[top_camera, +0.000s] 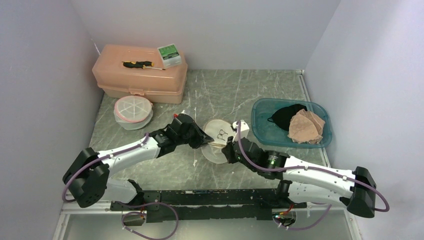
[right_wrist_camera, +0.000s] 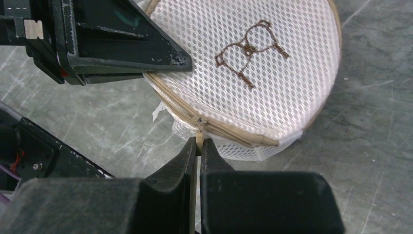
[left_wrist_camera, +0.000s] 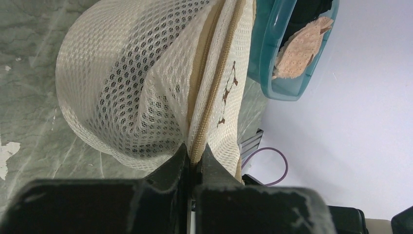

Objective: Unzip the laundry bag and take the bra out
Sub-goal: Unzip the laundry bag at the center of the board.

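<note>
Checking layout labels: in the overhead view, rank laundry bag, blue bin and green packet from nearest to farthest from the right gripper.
1. The laundry bag, table centre; the right gripper pinches its zip pull.
2. The blue bin, right side.
3. The green packet, back left, on the pink box.

Top camera: behind my bases, looking down over the grey marbled table (top_camera: 215, 90). Wrist cameras: close behind my jaws, facing forward. All share the round white mesh laundry bag (top_camera: 218, 134).
</note>
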Controlling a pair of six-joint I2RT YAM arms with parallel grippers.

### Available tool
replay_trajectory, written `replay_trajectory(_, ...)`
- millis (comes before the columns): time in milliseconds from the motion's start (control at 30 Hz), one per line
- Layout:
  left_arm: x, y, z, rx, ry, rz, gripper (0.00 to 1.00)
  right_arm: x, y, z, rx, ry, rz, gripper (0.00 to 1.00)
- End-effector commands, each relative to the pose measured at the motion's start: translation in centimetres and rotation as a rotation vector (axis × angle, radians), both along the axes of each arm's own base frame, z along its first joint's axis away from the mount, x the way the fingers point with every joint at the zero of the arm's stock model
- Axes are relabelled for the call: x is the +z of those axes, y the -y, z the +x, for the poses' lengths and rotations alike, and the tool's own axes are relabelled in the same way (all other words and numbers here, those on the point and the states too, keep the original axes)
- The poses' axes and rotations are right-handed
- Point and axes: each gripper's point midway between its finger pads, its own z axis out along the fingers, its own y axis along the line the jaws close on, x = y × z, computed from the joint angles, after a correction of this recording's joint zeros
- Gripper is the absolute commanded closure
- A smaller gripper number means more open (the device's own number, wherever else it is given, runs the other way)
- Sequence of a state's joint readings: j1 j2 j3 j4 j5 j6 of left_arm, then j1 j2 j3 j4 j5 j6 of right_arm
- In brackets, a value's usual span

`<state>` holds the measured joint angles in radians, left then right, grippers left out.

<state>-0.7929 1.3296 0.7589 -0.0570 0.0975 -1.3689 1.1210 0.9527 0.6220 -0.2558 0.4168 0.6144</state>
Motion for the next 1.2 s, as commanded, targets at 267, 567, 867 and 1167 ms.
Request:
replay_trajectory(267, 0.1, -2.4, 0.4, 0.056, 0.034, 0.055, 0.97, -0.3, 2.7, 0.2, -0.101, 0.01, -0.008, 1.0)
replay_trajectory(567, -0.1, -2.7, 0.1, 0.051, 0.036, 0.054, 0.97, -1.3, 3.5, 0.2, -0.132, -0.002, -0.031, 1.0)
replay_trajectory(867, 2.0, -1.4, -0.5, -0.064, 0.102, 0.008, 0.63, 0.7, 2.6, -0.4, -0.042, 0.025, 0.012, 0.58)
replay_trajectory(1167, 3.4, -3.8, -1.7, -0.1, 0.151, 0.122, 0.34, 3.7, 4.6, -0.9, -0.054, 0.058, 0.015, 0.3)
